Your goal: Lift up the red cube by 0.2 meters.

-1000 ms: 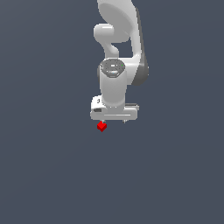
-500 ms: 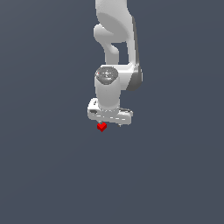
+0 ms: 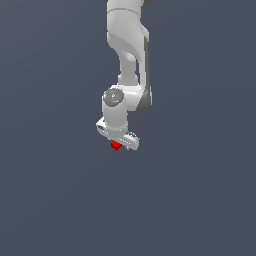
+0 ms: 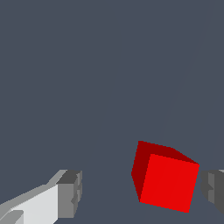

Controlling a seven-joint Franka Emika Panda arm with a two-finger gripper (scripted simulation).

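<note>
Against the picture of half a second ago, the white arm point(image 3: 127, 65) has turned at the wrist: the hand block above the red cube point(image 3: 116, 145) then lay nearly level and now slants, its end toward the exterior view's right sitting lower. The cube has kept its place on the grey floor point(image 3: 55, 200), directly beneath the hand. The gripper point(image 4: 140, 192) stands wide open and has hold of nothing. In the wrist view the cube point(image 4: 165, 179) lies between the two grey fingertips, off-centre: one pad point(image 4: 213, 187) is just beside a cube face with a thin gap showing, while the other pad point(image 4: 70, 192) is well apart from it. The cube sits turned at an angle to the line between the pads, one corner edge toward the camera. No brand, label or writing can be read on the arm, the cube or the floor. Around the cube, only the plain dark grey floor shows.
</note>
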